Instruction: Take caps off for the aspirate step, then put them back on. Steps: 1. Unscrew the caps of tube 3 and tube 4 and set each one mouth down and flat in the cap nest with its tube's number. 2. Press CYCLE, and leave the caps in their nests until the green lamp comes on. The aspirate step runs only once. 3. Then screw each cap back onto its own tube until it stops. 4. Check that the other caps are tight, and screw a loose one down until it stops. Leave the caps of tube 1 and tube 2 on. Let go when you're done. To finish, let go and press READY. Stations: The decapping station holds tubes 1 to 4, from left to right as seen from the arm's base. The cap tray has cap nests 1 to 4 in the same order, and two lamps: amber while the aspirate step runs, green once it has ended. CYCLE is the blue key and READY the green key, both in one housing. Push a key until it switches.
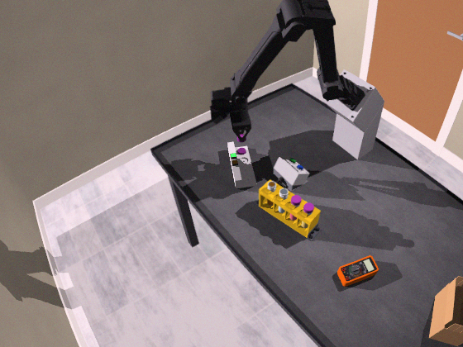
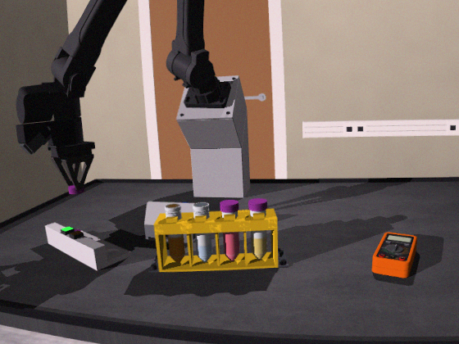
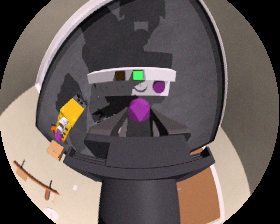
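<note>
My gripper (image 1: 243,134) (image 2: 76,186) (image 3: 139,110) is shut on a purple cap (image 1: 241,139) (image 2: 74,190) (image 3: 139,108), held above the cap tray (image 1: 245,181) (image 2: 75,247) (image 3: 102,76). Another purple cap (image 1: 241,151) (image 3: 159,87) sits in nest 4. Nest 3 (image 1: 245,159) (image 3: 141,87) is empty. The green lamp (image 1: 233,155) (image 2: 66,229) (image 3: 138,75) is lit; the amber lamp (image 1: 235,163) (image 2: 76,234) (image 3: 120,75) is dark. In the yellow station (image 1: 315,221) (image 2: 217,227) (image 3: 75,107), tube 3 (image 1: 284,192) (image 2: 201,210) and tube 4 (image 1: 271,186) (image 2: 173,212) are uncapped. Tubes 1 and 2 wear purple caps.
The key housing (image 1: 289,175) (image 2: 153,215) stands on the arm base's side of the station, with the blue key (image 1: 300,167) and green key (image 1: 293,160) on top. An orange multimeter (image 1: 358,271) (image 2: 394,252) lies beyond the station. An open cardboard box (image 1: 444,309) is at the right edge of the top view.
</note>
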Robot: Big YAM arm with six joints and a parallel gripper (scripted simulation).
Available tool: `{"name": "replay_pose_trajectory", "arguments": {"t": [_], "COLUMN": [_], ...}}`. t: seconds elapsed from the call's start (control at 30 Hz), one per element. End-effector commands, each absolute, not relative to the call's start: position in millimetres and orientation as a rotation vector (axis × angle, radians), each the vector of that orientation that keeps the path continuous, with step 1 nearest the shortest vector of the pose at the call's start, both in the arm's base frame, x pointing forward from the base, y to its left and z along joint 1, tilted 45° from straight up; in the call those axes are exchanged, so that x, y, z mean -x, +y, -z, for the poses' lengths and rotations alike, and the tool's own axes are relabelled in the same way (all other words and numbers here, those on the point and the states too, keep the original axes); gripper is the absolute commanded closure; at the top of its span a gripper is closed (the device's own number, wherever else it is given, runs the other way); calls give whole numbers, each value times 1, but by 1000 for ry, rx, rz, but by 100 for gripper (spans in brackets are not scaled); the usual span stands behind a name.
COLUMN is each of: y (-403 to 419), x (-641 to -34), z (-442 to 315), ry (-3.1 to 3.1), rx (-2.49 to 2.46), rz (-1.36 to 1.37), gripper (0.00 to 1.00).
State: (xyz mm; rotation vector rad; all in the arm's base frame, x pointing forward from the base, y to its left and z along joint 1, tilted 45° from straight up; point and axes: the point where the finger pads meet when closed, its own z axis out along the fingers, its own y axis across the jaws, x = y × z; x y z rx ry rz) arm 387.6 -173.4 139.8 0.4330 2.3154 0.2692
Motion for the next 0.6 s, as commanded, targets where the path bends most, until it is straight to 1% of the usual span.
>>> {"name": "replay_pose_trajectory", "arguments": {"t": [0.0,0.13,0.17,0.27,0.37,0.43,0.47,0.57], "y": [-182,-183,-161,-138,-122,-122,-114,-97], "x": [-374,-372,-371,-372,-374,-374,-374,-373], "z": [-159,-166,-155,-159,-162,-162,-163,-163], "ry": [2307,2302,2338,2340,2327,2327,2308,2290], "rx": [-419,-416,-300,-21,137,137,289,458], "rz": [-240,-236,-215,-92,-17,-17,45,114], "gripper": [100,100,100,100,100,100,100,100]}}
